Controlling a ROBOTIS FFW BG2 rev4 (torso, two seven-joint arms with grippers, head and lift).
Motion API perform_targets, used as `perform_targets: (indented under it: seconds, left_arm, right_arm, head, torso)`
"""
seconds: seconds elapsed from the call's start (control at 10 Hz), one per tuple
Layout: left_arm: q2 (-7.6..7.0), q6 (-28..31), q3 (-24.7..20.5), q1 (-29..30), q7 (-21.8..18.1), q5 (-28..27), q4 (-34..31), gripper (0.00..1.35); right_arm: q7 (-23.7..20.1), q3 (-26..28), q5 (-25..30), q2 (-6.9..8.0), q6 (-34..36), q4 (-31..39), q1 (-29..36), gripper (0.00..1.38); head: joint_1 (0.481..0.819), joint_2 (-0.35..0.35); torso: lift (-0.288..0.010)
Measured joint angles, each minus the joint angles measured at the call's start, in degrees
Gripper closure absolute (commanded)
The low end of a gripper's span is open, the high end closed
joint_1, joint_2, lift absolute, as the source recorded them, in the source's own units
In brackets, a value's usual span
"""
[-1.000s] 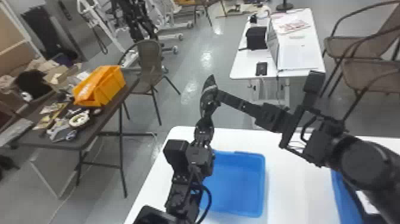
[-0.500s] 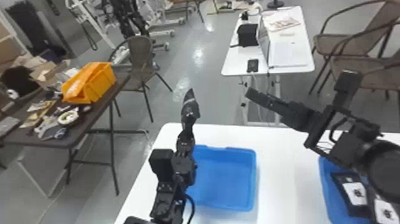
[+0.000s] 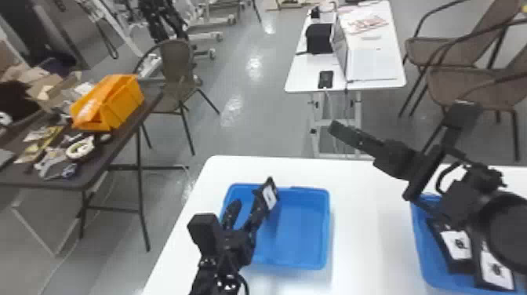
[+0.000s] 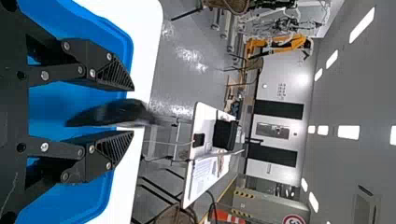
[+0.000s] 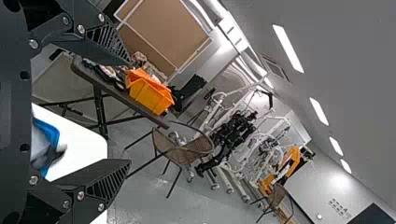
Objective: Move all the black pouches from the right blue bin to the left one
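In the head view my left gripper (image 3: pixel 246 208) stands open over the left blue bin (image 3: pixel 328 227). A black pouch with a white label (image 3: pixel 269 196) is tilted near its fingertips, above that bin. The left wrist view has the blurred pouch (image 4: pixel 107 114) between the spread fingers of my left gripper (image 4: pixel 133 111), with a gap on both sides. To the right my right gripper (image 3: pixel 400 118) is raised, open and holding nothing; its fingers are wide apart in its wrist view (image 5: pixel 129 112). Below its arm, the right blue bin (image 3: pixel 418 243) holds black pouches (image 3: pixel 457 245), partly hidden by the arm.
Both bins are on a white table (image 3: pixel 364 219). Beyond it stand another white table (image 3: pixel 376 62) with a laptop and brown chairs (image 3: pixel 466 47). A dark table (image 3: pixel 94 172) with an orange bin (image 3: pixel 106 104) is off to the left.
My left gripper has opened, and the pouch it held upright has dropped lower and tilted. My right gripper has drawn away to the right. The whole head view has shifted slightly.
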State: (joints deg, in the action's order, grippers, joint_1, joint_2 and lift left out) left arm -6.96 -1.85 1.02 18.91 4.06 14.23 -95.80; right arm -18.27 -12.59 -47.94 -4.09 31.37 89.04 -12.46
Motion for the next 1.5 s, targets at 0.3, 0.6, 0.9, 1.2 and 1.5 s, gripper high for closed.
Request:
perform_targets:
  seconds: [0.3,0.6,0.9,1.2,1.5]
  left_arm:
    - [1.12,-7.0,-1.0,0.8,2.0,-3.5,-0.7,0.18]
    - [3.36,-10.2,-2.2,1.3,2.7,-6.9,-4.5,0.18]
    - [3.36,-10.3,-2.5,1.7,2.7,-6.1,-6.0,0.18]
    - [3.28,-9.6,-2.5,1.9,2.7,-5.7,-6.1,0.18]
    - [3.18,-9.3,-2.3,1.8,2.7,-5.5,-6.2,0.18]
  right_arm:
    - [0.2,1.8,1.2,-0.21,0.0,1.4,1.6,0.30]
    - [7.3,5.9,8.6,-1.21,0.0,6.3,10.2,0.30]
    - [7.7,10.7,16.0,-0.23,-1.0,5.0,18.4,0.30]
    - [7.8,18.0,25.8,1.49,1.8,2.9,20.5,0.30]
    - [9.2,24.8,31.1,1.62,3.8,1.0,20.5,0.30]
  head:
    - [0.695,0.290]
    - [0.695,0.228]
    - [0.695,0.183]
    - [0.695,0.110]
    - [0.695,0.006]
  torso:
    - [0.010]
    - [0.010]
    - [0.010]
    - [0.010]
    - [0.010]
